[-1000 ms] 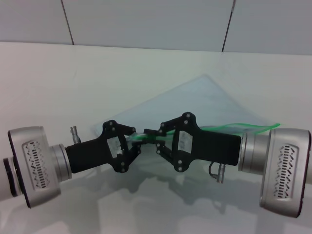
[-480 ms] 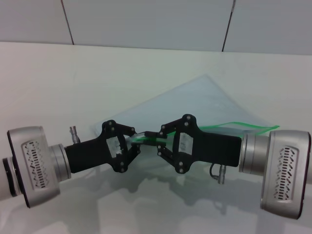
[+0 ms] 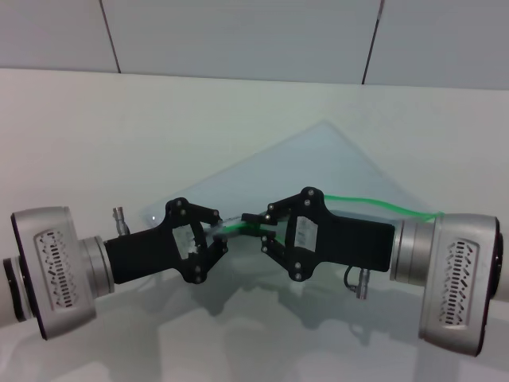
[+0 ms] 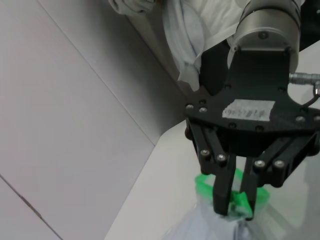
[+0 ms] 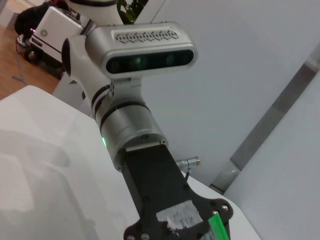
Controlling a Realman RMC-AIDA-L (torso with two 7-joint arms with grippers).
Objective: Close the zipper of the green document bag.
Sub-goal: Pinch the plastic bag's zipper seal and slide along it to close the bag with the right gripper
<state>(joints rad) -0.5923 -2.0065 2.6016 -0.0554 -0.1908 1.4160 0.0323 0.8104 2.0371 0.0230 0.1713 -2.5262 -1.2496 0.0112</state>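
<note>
Two grippers meet over a white table (image 3: 95, 135) before a grey panelled wall (image 3: 238, 36): the left gripper (image 3: 225, 231) and right gripper (image 3: 253, 220) both pinch the zipper (image 3: 374, 201) of the bag (image 3: 318, 159) behind them.

The green document bag (image 3: 318, 163) is smooth translucent plastic; the table (image 3: 95, 143) looks matt white.

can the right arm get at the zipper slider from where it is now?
Probably yes. The right gripper is already shut on the zipper near the green slider tab, facing the left gripper, which pinches the green document bag. Nothing but the zipper sits between them.
</note>
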